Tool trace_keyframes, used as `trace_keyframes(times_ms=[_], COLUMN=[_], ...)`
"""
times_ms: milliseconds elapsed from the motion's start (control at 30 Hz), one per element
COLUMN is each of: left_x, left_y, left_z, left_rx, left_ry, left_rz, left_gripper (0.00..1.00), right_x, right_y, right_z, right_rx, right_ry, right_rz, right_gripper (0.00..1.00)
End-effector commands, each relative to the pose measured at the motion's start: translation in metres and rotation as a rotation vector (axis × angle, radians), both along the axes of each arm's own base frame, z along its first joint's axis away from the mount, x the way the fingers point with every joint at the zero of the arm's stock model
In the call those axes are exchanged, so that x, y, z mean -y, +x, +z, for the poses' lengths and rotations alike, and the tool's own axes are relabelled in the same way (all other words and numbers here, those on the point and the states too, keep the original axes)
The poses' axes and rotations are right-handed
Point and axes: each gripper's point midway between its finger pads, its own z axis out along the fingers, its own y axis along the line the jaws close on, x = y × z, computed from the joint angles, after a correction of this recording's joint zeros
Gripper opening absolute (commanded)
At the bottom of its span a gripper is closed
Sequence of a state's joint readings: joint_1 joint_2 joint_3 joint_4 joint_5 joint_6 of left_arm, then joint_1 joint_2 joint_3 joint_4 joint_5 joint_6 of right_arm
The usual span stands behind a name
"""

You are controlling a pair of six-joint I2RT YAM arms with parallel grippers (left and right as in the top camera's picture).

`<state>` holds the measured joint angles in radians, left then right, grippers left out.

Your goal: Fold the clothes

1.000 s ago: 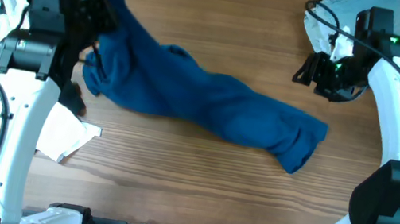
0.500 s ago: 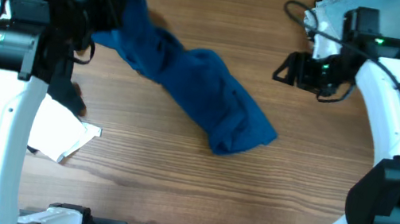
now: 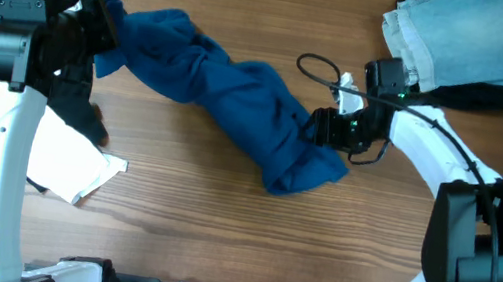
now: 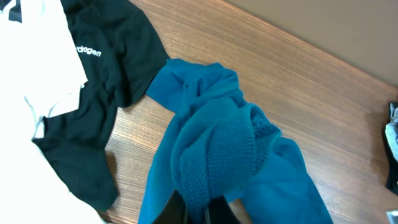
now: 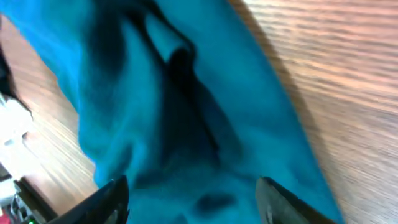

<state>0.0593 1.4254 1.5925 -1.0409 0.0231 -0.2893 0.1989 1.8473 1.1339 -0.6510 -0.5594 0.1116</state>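
Note:
The deep-blue shirt lies bunched in a diagonal rope across the table from upper left to centre. My left gripper is shut on its upper left end; the left wrist view shows the knit collar pinched between the fingers. My right gripper is open at the shirt's lower right end, its fingers spread over the blue cloth. A black tee with white lettering and a white garment lie at the far left.
Folded pale-blue and dark garments are stacked at the back right. A white cloth lies at the left beside my left arm. Bare wooden tabletop runs along the front.
The right arm has swung left and down from the back right stack to the shirt's lower right end. The left gripper has drawn the shirt's end left, and the shirt has bunched shorter.

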Motion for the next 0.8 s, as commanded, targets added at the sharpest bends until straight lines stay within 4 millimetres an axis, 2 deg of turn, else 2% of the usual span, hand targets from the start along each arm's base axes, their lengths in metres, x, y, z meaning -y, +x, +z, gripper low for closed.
trace_keyframes(times_ms=[0,67,167,233,267,300,333,400,533,567,600,633,700,767], left_x=[-0.005,-0.005,-0.005,-0.005,-0.005,-0.005,-0.005,-0.005,-0.008,-0.009,-0.009,-0.009,-0.01,-0.01], left_y=[0.0,0.0,0.0,0.0,0.0,0.0,0.0,0.001,0.007,0.01,0.015,0.022,0.03,0.036], left_z=[0.005,0.005,0.005,0.005,0.005,0.005,0.005,0.005,0.011,0.014,0.019,0.026,0.036,0.044], left_rx=[0.013,0.014,0.013,0.011,0.011,0.011,0.012,0.015,0.052,0.069,0.093,0.137,0.189,0.227], left_ry=[0.022,0.022,0.022,0.022,0.022,0.022,0.022,0.023,0.04,0.041,0.042,0.043,0.046,0.048], left_rz=[0.006,0.006,0.006,0.006,0.006,0.006,0.006,0.006,0.019,0.019,0.019,0.02,0.021,0.022], left_gripper=[0.04,0.04,0.04,0.04,0.04,0.04,0.04,0.04,0.04,0.04,0.04,0.04,0.04,0.04], right_x=[-0.019,-0.028,-0.034,-0.033,-0.033,-0.032,-0.031,-0.027,0.004,0.02,0.031,0.053,0.066,0.064], right_y=[-0.012,-0.008,-0.006,-0.001,0.003,0.01,0.015,0.028,0.068,0.078,0.083,0.086,0.082,0.067], right_z=[-0.013,-0.021,-0.033,-0.032,-0.029,-0.025,-0.021,-0.006,0.064,0.093,0.112,0.149,0.18,0.204], right_rx=[-0.023,-0.007,-0.013,0.008,0.022,0.036,0.045,0.068,0.206,0.266,0.303,0.377,0.438,0.474], right_ry=[0.051,0.054,0.057,0.054,0.059,0.063,0.065,0.068,0.073,0.068,0.064,0.044,0.02,-0.002], right_rz=[0.03,0.05,0.047,0.043,0.038,0.031,0.026,0.011,-0.046,-0.06,-0.072,-0.071,-0.042,0.034], right_gripper=[0.64,0.63,0.54,0.4,0.26,0.08,0.04,0.04,0.04,0.04,0.04,0.04,0.04,0.04])
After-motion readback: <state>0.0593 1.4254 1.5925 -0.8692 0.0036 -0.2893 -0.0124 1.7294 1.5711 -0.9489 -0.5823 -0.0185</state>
